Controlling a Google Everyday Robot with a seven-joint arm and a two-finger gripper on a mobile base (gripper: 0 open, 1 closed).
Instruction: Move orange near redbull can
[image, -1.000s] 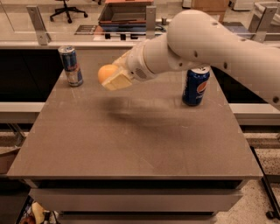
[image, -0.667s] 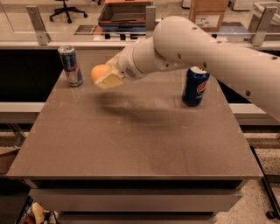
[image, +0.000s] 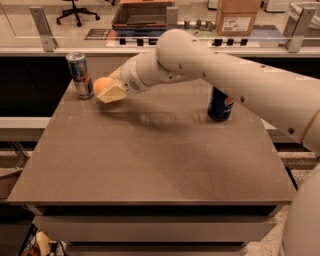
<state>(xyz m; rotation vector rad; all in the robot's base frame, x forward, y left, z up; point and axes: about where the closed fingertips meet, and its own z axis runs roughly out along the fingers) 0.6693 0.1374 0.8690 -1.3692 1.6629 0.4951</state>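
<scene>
The orange is round and orange-yellow, held in my gripper at the far left of the table, just above its surface. My gripper's cream fingers are shut on the orange. The redbull can, slim, silver and blue with red marks, stands upright at the table's far left corner, just left of the orange with a small gap between them. My white arm reaches in from the right across the table.
A dark blue Pepsi can stands at the far right of the grey-brown table, partly hidden by my arm. Behind the table runs a rail with glass panels; a cardboard box and an office chair stand beyond.
My gripper has carried the orange to the left, from about mid-table toward the redbull can, and slightly lower. Both cans have stayed in place.
</scene>
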